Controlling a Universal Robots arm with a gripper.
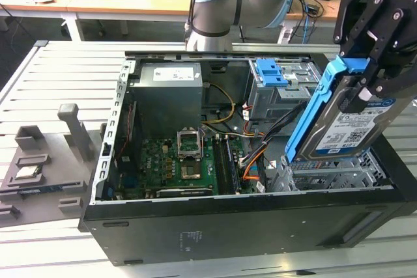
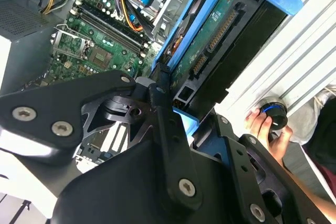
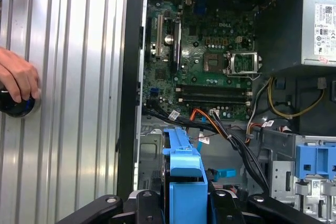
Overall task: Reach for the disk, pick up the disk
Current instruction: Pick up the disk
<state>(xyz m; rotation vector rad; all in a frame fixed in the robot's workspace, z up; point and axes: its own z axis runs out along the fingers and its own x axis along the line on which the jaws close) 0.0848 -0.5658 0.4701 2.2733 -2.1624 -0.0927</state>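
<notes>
Slatted metal tabletop [image 1: 65, 69] carries your open computer case [image 1: 247, 226]. Your gripper [image 1: 374, 63] is clamped on the disk [image 1: 345, 125], held tilted above the drive cage [image 1: 326, 174] and apparently clear of it. Both reach and pickup look done.

Overall light: bright, even and soft in the exterior view.
Glare: the slatted metal table [image 3: 68, 103] shines in pale streaks in the first wrist view.
Shadow: the computer case [image 1: 247, 226] interior is dim toward nine o'clock.
Focus: the gripper [image 2: 173, 129] linkage looks soft close up in the second wrist view.
</notes>
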